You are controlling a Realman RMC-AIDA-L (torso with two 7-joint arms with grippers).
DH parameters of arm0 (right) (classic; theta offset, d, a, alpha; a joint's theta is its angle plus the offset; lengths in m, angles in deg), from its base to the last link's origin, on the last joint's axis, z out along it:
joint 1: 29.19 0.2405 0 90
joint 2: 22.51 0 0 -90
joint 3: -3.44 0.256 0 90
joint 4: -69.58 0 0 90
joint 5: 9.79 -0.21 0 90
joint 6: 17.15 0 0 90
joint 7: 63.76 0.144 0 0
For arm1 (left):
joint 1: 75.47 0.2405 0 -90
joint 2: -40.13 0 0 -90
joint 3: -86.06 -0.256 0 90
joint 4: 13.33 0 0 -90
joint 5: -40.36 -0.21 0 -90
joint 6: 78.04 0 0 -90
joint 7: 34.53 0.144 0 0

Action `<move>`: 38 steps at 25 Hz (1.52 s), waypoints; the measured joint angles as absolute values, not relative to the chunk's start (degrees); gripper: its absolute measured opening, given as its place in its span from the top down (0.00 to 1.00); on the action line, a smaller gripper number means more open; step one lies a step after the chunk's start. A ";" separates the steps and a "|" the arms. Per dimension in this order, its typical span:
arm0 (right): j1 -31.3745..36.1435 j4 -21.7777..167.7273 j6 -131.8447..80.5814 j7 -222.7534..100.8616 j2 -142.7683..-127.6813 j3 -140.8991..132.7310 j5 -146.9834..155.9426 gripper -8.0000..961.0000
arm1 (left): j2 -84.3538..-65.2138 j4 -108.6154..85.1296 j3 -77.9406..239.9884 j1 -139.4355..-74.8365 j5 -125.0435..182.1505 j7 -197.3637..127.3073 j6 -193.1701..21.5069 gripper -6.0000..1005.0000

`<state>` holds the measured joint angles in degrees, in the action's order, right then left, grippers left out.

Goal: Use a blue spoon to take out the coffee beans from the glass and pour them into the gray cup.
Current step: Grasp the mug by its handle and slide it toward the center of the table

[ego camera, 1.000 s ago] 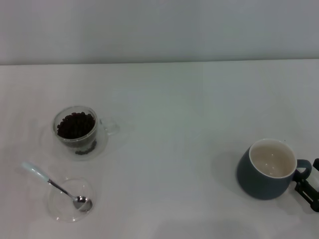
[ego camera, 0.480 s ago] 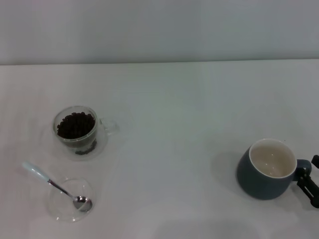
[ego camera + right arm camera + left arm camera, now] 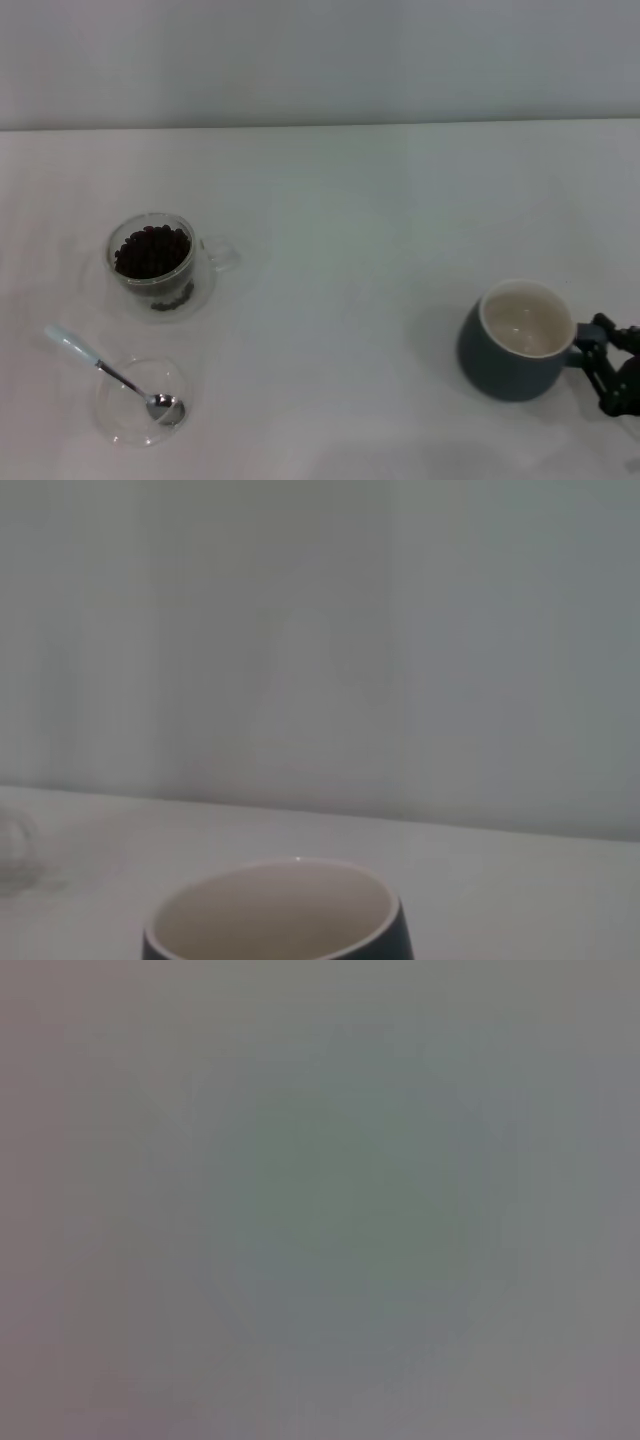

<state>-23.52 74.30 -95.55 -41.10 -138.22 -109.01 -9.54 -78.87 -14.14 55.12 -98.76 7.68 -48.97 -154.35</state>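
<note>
Nothing scooped yet: coffee beans (image 3: 151, 250) fill the glass (image 3: 153, 262), blue spoon (image 3: 112, 373) lies untouched, gray cup (image 3: 516, 341) empty, right gripper (image 3: 606, 372) at its handle, grip unclear.

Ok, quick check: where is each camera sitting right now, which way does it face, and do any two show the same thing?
Head: high, looking forward and down at the table, glass, blue spoon and gray cup; the right gripper is at the cup's handle.
Left wrist: a blank blur, nothing identifiable, no fingers.
Right wrist: low on the near side of the gray cup, facing across the table to the wall; no fingers visible.
Shared: head and right wrist both show the gray cup.
</note>
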 joint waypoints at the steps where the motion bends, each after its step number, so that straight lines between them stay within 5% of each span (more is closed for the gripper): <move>1: -23.52 74.62 -95.55 -41.10 -138.25 -109.51 -9.52 0.65 | -78.87 -14.13 55.12 -98.75 7.67 -48.91 -154.35 0.11; 6: -23.47 76.02 -95.35 -40.70 -138.26 -110.76 -9.52 0.79 | -78.87 -14.12 55.12 -98.34 7.67 -48.78 -154.32 0.11; 38: -19.86 92.54 -83.29 -41.17 -138.59 -124.33 -9.62 0.82 | -78.97 -14.61 55.14 -97.01 8.01 -49.21 -154.32 0.12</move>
<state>-19.86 92.54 -83.29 -41.17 -138.59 -124.33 -9.62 -78.97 -14.61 55.14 -97.01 8.01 -49.21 -154.32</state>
